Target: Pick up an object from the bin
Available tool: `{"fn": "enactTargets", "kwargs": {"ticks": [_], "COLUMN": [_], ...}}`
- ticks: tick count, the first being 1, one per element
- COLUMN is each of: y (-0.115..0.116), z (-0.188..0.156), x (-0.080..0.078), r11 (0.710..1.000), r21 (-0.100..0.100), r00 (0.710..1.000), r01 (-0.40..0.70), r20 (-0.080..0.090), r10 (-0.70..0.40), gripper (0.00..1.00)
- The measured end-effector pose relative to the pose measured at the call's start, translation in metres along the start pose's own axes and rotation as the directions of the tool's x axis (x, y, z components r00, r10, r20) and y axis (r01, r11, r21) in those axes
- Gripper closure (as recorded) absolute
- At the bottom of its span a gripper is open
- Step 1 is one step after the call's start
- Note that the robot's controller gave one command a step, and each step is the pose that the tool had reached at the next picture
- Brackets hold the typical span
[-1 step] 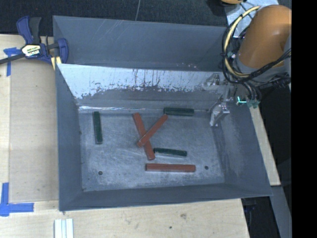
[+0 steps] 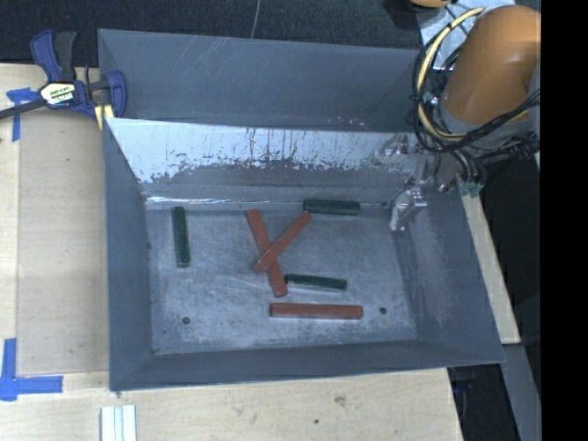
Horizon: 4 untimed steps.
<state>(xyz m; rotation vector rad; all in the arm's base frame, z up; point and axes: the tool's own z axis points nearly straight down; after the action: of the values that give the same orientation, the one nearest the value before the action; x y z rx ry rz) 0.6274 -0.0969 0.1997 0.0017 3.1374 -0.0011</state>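
Your bin [image 2: 124, 274] holds six flat sticks, three dark green and three red-brown. At far left is a lone green stick [image 2: 181, 237]. Mid-floor, two crossed red sticks [image 2: 277, 283] [image 2: 296, 228] lie above a low green stick [image 2: 315, 283] and a front red stick [image 2: 315, 311]. The back green stick [image 2: 332, 208] lies along the rear wall, nearest the end effector [image 2: 402, 211], which hangs just beside its right end. Its grip: can't tell. The arm [image 2: 491, 62] leans in over the back-right corner.

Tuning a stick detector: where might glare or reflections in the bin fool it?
Camera view: the grey metal bin's back wall shines pale, with dark and reddish streaks, perhaps reflections, above the crossed red-brown flat sticks; the floor near the gripper looks evenly lit.
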Motion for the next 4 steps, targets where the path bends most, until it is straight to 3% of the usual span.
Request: {"fn": "enactTargets", "kwargs": {"ticks": [1, 2, 3, 4], "y": [0.038, 0.019, 0.055, 0.061], "z": [0.053, 0.101, 0.105, 0.122], "x": [0.027, 0.035, 0.068, 0.063], "r11": [0.997, 0.993, 0.995, 0.955], "r21": [0.000, -0.003, 0.003, -0.005], "r00": [0.997, 0.993, 0.995, 0.954], "r01": [-0.083, -0.115, -0.098, -0.297], "r20": [0.003, 0.000, -0.003, 0.022], "r10": [0.083, 0.115, 0.098, 0.298], "gripper": [0.00, 0.00, 0.00, 1.00]}}
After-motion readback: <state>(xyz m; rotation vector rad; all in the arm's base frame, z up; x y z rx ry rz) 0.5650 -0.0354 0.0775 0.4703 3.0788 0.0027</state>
